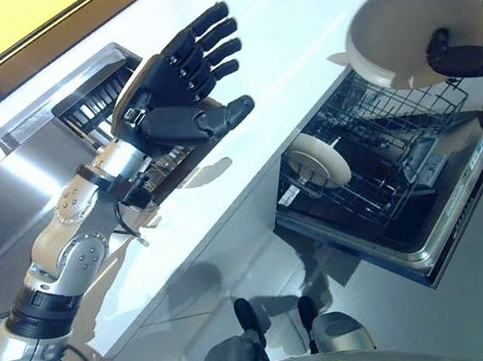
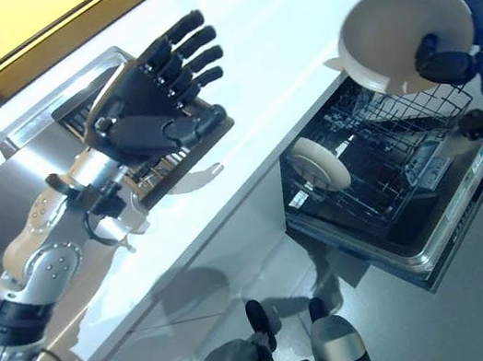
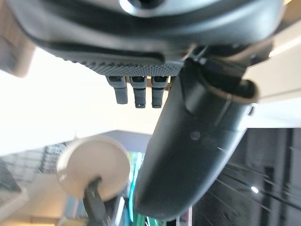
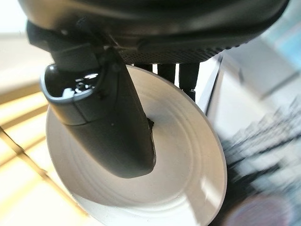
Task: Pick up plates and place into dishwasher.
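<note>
Up at two o'clock, the right robot hand pinches a white plate by its rim, thumb pressed on the face, holding it tilted in the air above the open dishwasher. Down in the dishwasher's wire rack, a second plate stands on edge toward the eight o'clock corner. Over at ten o'clock, the left robot hand hangs wide, fingers straight and spread, holding nothing, above the white counter and a dark dish rack beside the steel sink.
</note>
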`<state>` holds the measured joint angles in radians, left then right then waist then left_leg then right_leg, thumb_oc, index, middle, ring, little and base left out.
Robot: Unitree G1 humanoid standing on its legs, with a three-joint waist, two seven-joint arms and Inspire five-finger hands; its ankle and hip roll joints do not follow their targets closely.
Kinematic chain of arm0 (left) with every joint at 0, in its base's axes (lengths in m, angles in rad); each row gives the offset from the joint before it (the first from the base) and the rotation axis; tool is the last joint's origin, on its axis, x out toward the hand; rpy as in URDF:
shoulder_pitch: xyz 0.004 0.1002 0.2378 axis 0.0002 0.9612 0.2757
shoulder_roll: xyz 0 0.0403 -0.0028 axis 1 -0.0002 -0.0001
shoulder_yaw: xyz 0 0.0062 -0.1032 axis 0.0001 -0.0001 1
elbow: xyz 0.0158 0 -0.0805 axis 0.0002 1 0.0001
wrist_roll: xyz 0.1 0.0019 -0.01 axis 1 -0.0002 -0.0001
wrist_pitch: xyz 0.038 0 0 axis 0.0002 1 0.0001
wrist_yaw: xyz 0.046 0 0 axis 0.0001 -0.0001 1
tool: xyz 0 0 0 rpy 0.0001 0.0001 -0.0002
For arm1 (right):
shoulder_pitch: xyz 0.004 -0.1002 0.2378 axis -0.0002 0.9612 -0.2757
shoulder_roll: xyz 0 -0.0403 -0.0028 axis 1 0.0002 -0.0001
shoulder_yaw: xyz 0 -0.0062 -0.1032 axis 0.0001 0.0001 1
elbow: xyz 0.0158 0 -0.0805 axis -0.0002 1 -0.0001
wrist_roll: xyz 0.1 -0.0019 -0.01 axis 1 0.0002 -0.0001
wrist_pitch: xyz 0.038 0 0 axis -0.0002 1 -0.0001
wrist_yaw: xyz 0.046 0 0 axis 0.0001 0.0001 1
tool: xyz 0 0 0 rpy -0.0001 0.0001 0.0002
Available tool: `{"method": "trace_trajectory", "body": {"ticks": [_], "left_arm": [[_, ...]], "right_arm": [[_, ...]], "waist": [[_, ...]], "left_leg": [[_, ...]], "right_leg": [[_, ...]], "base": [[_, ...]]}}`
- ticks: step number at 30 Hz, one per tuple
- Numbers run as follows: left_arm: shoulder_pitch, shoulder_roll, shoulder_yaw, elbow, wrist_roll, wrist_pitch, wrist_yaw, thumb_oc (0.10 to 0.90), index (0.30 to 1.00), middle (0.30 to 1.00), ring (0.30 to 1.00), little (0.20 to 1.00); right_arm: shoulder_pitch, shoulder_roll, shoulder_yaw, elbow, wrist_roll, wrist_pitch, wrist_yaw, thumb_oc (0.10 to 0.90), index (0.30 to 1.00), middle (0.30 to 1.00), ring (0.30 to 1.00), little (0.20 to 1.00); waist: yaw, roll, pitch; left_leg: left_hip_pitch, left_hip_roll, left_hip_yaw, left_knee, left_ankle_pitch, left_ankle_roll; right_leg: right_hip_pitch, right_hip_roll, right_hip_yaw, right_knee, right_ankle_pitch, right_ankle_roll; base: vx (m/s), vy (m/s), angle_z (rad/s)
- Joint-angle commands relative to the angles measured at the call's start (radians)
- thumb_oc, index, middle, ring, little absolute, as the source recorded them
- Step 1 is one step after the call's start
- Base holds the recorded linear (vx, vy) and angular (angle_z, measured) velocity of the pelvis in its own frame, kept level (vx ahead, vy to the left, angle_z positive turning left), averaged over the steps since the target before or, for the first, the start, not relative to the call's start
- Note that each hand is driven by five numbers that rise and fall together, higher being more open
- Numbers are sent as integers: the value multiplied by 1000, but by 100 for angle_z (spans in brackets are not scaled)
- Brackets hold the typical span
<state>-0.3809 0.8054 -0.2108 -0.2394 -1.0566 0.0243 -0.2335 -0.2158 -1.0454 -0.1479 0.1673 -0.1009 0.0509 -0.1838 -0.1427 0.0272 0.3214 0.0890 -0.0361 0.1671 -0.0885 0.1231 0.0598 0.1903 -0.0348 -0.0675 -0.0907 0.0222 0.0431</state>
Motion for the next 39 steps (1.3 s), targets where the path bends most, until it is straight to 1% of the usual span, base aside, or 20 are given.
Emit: {"method": "trace_trajectory", "body": {"ticks": [1, 2, 3, 4, 9, 14, 15, 16, 20, 21, 22, 24, 25, 26, 28, 30, 31, 35, 36, 39], "left_arm": [[-15, -6, 83, 33, -5, -121, -31, 800, 900, 900, 900, 900], [-13, -6, 85, 34, -4, -122, -33, 800, 900, 900, 900, 900], [13, 4, 98, 38, 6, -129, -42, 800, 900, 900, 900, 900], [18, 9, 102, 42, 7, -124, -56, 800, 900, 900, 900, 900], [17, 27, 106, 72, -5, -148, -77, 800, 900, 900, 900, 900], [-4, 21, 95, 98, -16, -158, -67, 800, 900, 900, 900, 900], [-11, 17, 89, 105, -22, -158, -74, 800, 900, 900, 900, 900], [-21, 9, 79, 113, -28, -154, -89, 800, 900, 900, 900, 900], [-47, -1, 45, 116, -52, -139, -102, 800, 900, 900, 900, 900], [-53, -11, 35, 116, -52, -128, -103, 800, 900, 900, 900, 900], [-62, -14, 14, 122, -63, -129, -113, 800, 900, 900, 900, 900], [-71, -21, -5, 120, -73, -129, -113, 800, 900, 900, 900, 900], [-72, -23, -8, 118, -75, -129, -114, 800, 900, 900, 900, 900], [-78, -24, -21, 109, -89, -135, -118, 800, 900, 900, 900, 900], [-81, -28, -28, 104, -90, -141, -118, 800, 900, 900, 900, 900], [-86, -31, -39, 95, -99, -149, -127, 800, 900, 900, 900, 900], [-91, -35, -52, 79, -103, -154, -135, 800, 900, 900, 900, 900], [-96, -34, -65, 55, -98, -158, -135, 800, 900, 900, 900, 900], [-106, -29, -69, 54, -99, -167, -142, 800, 900, 900, 900, 900], [-119, -15, -83, 54, -121, -191, -143, 800, 900, 900, 900, 900]], "right_arm": [[-53, -132, -60, 9, -171, -10, -76, 100, 300, 300, 300, 200], [-51, -135, -58, 12, -174, -7, -77, 100, 300, 300, 300, 200], [-25, -149, -52, 34, -254, 38, -83, 100, 300, 300, 300, 200], [-18, -156, -47, 52, -258, 51, -74, 100, 300, 300, 300, 200], [-28, -175, -11, 100, -288, 75, -41, 100, 300, 300, 300, 200], [-91, -165, 88, 194, -312, 87, -29, 100, 300, 300, 300, 200], [-107, -164, 110, 224, -312, 80, -26, 100, 300, 300, 300, 200], [-144, -158, 154, 267, -299, 69, -24, 100, 300, 300, 300, 200], [-239, -141, 257, 341, -288, 68, -30, 100, 300, 300, 300, 200], [-267, -126, 290, 368, -287, 74, -46, 100, 300, 300, 300, 200], [-315, -113, 342, 399, -288, 94, -56, 100, 300, 300, 300, 200], [-371, -96, 401, 447, -293, 108, -70, 100, 300, 300, 300, 200], [-382, -93, 413, 453, -297, 116, -69, 100, 300, 300, 300, 200], [-428, -79, 457, 501, -295, 123, -82, 100, 300, 300, 300, 200], [-459, -72, 483, 516, -298, 138, -82, 100, 300, 300, 300, 200], [-513, -53, 533, 556, -301, 157, -98, 100, 300, 300, 300, 200], [-563, -34, 576, 608, -299, 164, -115, 100, 300, 300, 300, 200], [-621, -18, 619, 657, -264, 180, -125, 100, 300, 300, 300, 200], [-650, -7, 624, 688, -261, 181, -131, 100, 300, 300, 300, 200], [-702, -7, 660, 717, -222, 192, -131, 100, 300, 300, 300, 200]], "waist": [[24, -22, -149], [25, -22, -148], [28, -24, -142], [30, -25, -140], [33, -28, -133], [41, -27, -125], [44, -28, -123], [50, -28, -119], [63, -26, -111], [69, -24, -108], [76, -21, -104], [83, -16, -98], [84, -15, -97], [93, -9, -90], [96, -6, -85], [104, 3, -73], [113, 12, -59], [122, 25, -42], [127, 34, -29], [132, 48, -15]], "left_leg": [[102, -5, -54, 10, -137, -33], [102, -5, -54, 10, -137, -32], [98, -6, -58, 9, -135, -32], [98, -6, -58, 8, -134, -32], [96, -7, -58, 6, -133, -32], [94, -5, -53, 7, -133, -34], [94, -4, -52, 6, -133, -33], [92, -4, -53, 7, -133, -33], [88, -3, -55, 6, -132, -33], [88, -3, -57, 6, -132, -32], [86, -4, -59, 7, -131, -32], [82, -4, -63, 7, -131, -33], [81, -4, -63, 7, -131, -33], [73, -5, -69, 7, -128, -33], [69, -6, -72, 6, -127, -33], [59, -8, -77, 6, -123, -34], [49, -9, -83, 7, -119, -36], [33, -11, -94, 5, -112, -39], [17, -14, -100, 7, -106, -40], [0, -17, -103, 8, -100, -41]], "right_leg": [[-57, 71, -24, 85, -29, 20], [-58, 71, -25, 85, -29, 20], [-61, 71, -27, 89, -29, 22], [-62, 71, -28, 91, -29, 22], [-68, 70, -29, 97, -29, 26], [-74, 66, -34, 103, -31, 30], [-75, 65, -36, 104, -31, 31], [-76, 64, -39, 105, -30, 31], [-79, 60, -46, 104, -27, 32], [-79, 58, -50, 104, -27, 32], [-80, 56, -52, 103, -24, 32], [-81, 53, -56, 98, -21, 33], [-82, 52, -57, 98, -20, 33], [-86, 49, -60, 93, -17, 33], [-87, 48, -62, 90, -14, 32], [-92, 45, -67, 85, -11, 30], [-97, 41, -72, 83, -8, 28], [-104, 39, -78, 77, -5, 25], [-115, 35, -82, 78, -3, 22], [-127, 31, -88, 80, -1, 19]], "base": [[0, 0, 0], [0, 0, 0], [-24, -7, 3], [-26, -12, 4], [-4, -5, 1], [0, 0, 0], [13, -37, 0], [11, -40, -1], [8, -41, 0], [33, -72, 1], [41, -73, 1], [33, -58, 5], [15, -57, 6], [6, -44, 4], [-4, -36, 4], [-21, -50, 9], [-19, -57, 12], [-29, -41, 13], [-66, -21, 13], [-73, -3, 10]]}}
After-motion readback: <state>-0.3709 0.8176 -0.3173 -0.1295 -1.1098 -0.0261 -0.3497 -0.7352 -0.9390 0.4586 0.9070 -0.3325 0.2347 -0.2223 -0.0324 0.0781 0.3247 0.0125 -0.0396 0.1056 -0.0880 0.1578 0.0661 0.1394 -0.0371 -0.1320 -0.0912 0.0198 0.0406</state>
